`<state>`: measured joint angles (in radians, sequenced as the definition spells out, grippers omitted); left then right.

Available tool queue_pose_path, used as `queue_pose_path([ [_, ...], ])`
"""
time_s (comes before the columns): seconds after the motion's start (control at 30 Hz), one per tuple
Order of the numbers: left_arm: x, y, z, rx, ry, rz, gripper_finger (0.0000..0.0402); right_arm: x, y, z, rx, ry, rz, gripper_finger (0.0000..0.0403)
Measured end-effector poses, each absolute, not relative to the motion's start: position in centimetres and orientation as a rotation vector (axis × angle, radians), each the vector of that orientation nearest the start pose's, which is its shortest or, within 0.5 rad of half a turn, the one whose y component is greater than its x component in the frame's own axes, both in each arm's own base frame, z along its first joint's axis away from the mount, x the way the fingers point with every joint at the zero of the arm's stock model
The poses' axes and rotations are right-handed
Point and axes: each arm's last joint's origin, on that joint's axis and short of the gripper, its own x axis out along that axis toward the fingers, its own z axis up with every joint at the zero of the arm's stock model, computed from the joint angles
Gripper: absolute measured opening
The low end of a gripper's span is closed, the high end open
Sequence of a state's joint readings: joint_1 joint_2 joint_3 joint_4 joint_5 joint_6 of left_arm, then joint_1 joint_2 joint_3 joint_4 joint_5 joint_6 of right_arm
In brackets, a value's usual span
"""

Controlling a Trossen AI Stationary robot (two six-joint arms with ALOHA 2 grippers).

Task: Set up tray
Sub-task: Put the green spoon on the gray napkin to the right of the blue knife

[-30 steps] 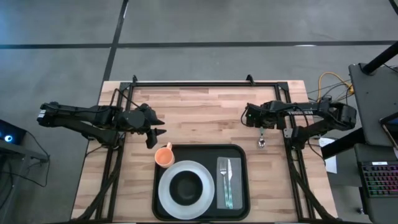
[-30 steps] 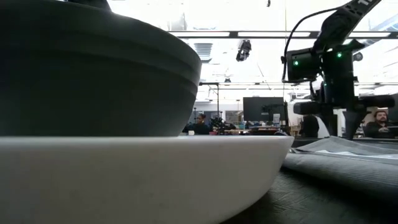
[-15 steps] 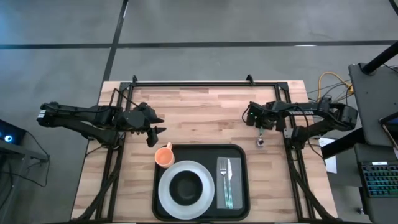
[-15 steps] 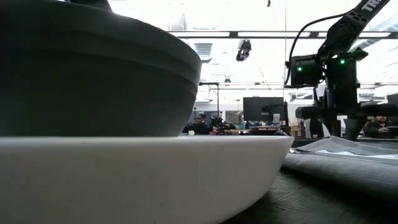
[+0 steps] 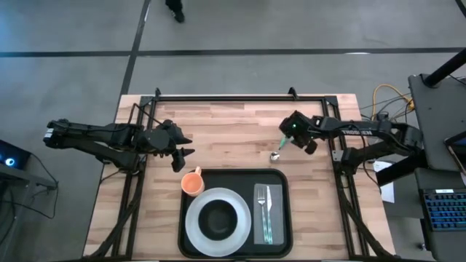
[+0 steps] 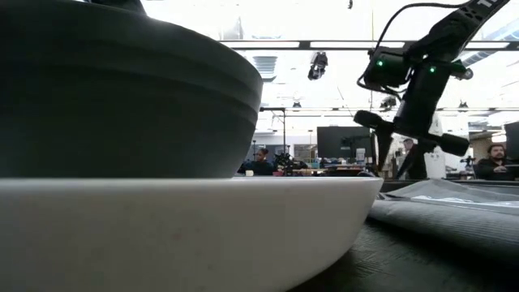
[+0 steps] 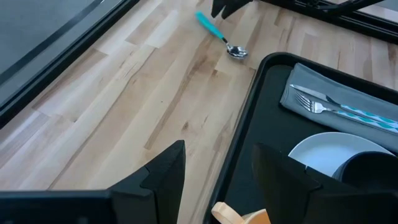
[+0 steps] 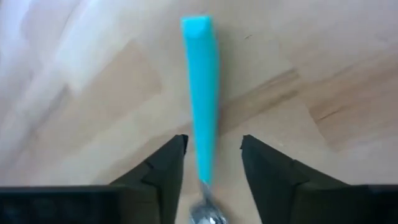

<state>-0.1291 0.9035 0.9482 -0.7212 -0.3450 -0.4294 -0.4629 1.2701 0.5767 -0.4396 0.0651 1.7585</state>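
The black tray (image 5: 234, 172) lies at the table's near edge. It carries a white plate (image 5: 195, 227) with a dark bowl (image 5: 217, 218), an orange cup (image 5: 192, 182), and a fork (image 5: 263, 204) on a grey napkin. A spoon (image 5: 278, 150) with a teal handle (image 8: 200, 81) lies slanted on the wood just beyond the tray's far right corner. My right gripper (image 5: 286, 138) is over it, open, one finger on each side of the handle. My left gripper (image 5: 186, 149) is open and waits beyond the cup, at the tray's far left corner. My right gripper (image 8: 212, 143) comes from above with the spoon's teal handle (image 8: 204, 130) running along the gap between its fingers. Bare wood shows between the handle and one finger (image 8: 264, 171). Whether the other finger (image 8: 163, 171) touches the handle, I cannot tell.
Bare wood stretches between the two arms, beyond the tray (image 7: 249, 124). A black frame rail (image 5: 233, 97) runs along the far edge, with rails along both sides. The spoon's bowl (image 7: 237, 52) lies close to the tray's far rim.
My right gripper has moved toward the table's left, from beyond and right of the tray's far right corner to just beyond that corner, and has tipped. The spoon has gone with it and has turned from pointing at the near edge to slanting.
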Motion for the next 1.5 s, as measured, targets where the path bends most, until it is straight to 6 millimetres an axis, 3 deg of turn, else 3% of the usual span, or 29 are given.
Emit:
queue_pose_path([
  [0.13, 17.3, -1.3, 32.2, -0.253, 0.601, 0.344, 0.0166, 19.1, -9.5, 16.6, 1.482, 0.637, -1.143, 0.0176],
  [0.27, 17.3, -1.2, 32.2, -0.252, 0.6, 0.346, 0.0166, 20.2, -9.7, 18.4, 0.946, 0.877, -0.734, 0.0185],
  [0.37, 17.3, -1.2, 32.2, -0.246, 0.593, 0.367, 0.0166, 21.3, -9.5, 20.3, 0.531, 0.943, -0.478, 0.0179],
  [0.5, 17.3, -1.2, 32.3, -0.293, 0.578, 0.385, 0.0166, 22.2, -9.8, 22.0, 0.119, 1.034, -0.392, 0.0172],
  [0.67, 17.5, -1.2, 32.2, -0.325, 0.567, 0.402, 0.0166, 22.9, -10.3, 21.2, -0.185, 1.317, -0.17, 0.0179],
  [0.8, 17.7, -1.2, 32.2, -0.322, 0.556, 0.417, 0.0166, 23.9, -10.7, 19.6, -0.338, 1.464, 0.032, 0.0185],
  [1.07, 18.6, -1.3, 31.7, -0.331, 0.581, 0.43, 0.0166, 25.8, -11.5, 17.2, -0.549, 1.538, 0.292, 0.0185],
  [1.5, 20.7, -1.6, 30.4, -0.325, 0.624, 0.442, 0.0166, 26.3, -11.7, 14.0, -0.562, 1.561, 0.369, 0.0177],
])
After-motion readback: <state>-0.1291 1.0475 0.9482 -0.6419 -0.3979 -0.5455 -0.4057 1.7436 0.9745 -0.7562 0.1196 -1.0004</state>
